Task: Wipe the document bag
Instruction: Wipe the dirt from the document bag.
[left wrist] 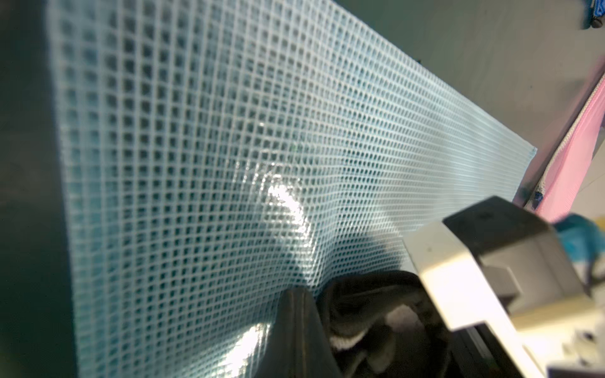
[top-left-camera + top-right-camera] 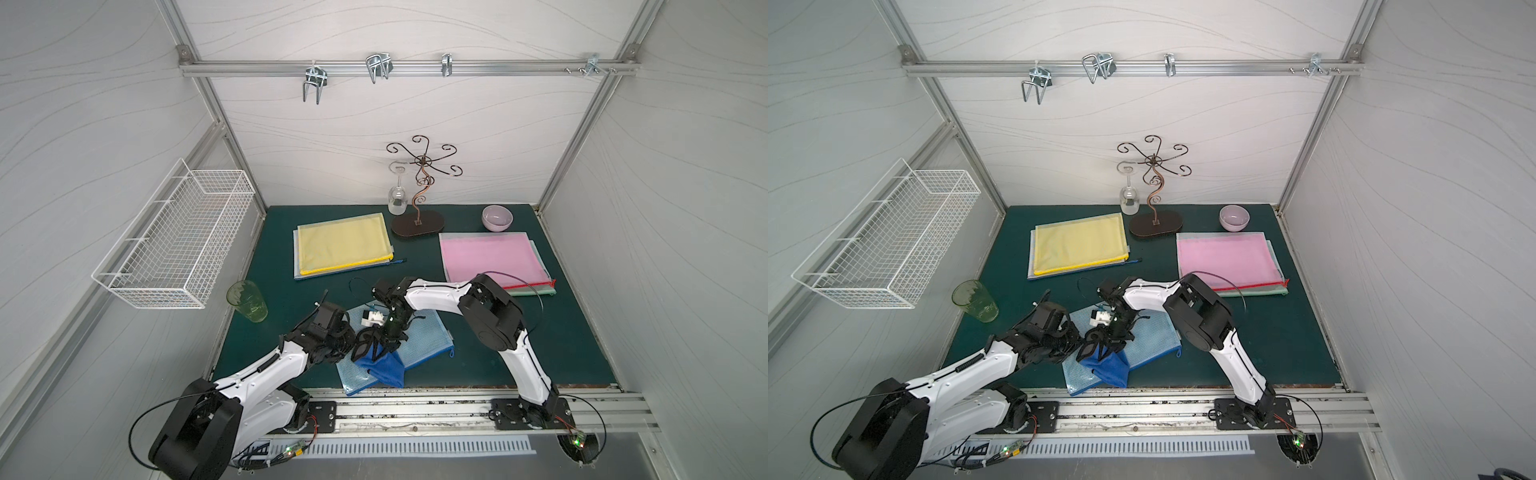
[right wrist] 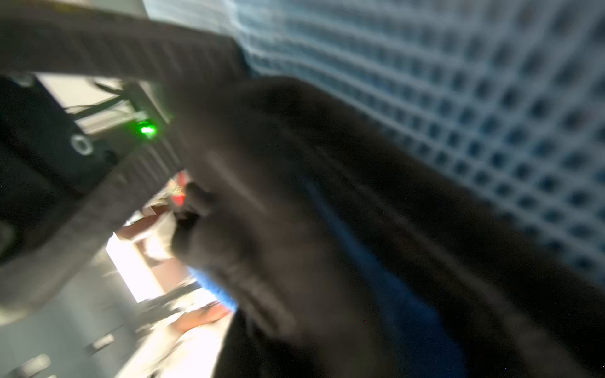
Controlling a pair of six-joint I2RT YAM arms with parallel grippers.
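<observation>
The right gripper (image 2: 383, 348) has its fingers pinched nearly together on a bunched blue cloth (image 2: 386, 370). The cloth spills from the tips toward 6 o'clock onto the blue mesh document bag (image 2: 424, 338). The right wrist view is blurred, but it shows blue fabric (image 3: 409, 311) against a dark finger, with the mesh (image 3: 491, 114) behind. Just at this gripper's 9 o'clock side, the left gripper (image 2: 360, 348) is fully closed with its tips down on the bag's surface. Whether it pinches any of the mesh cannot be told. The bag lies flat and skewed at the 6 o'clock edge of the green mat (image 2: 519, 345), its near corner at the mat's front edge. Farther out are a green glass (image 2: 247, 301) at 10 o'clock, a yellow folder (image 2: 343, 243) at 11 and a pink folder (image 2: 492, 257) at 2.
</observation>
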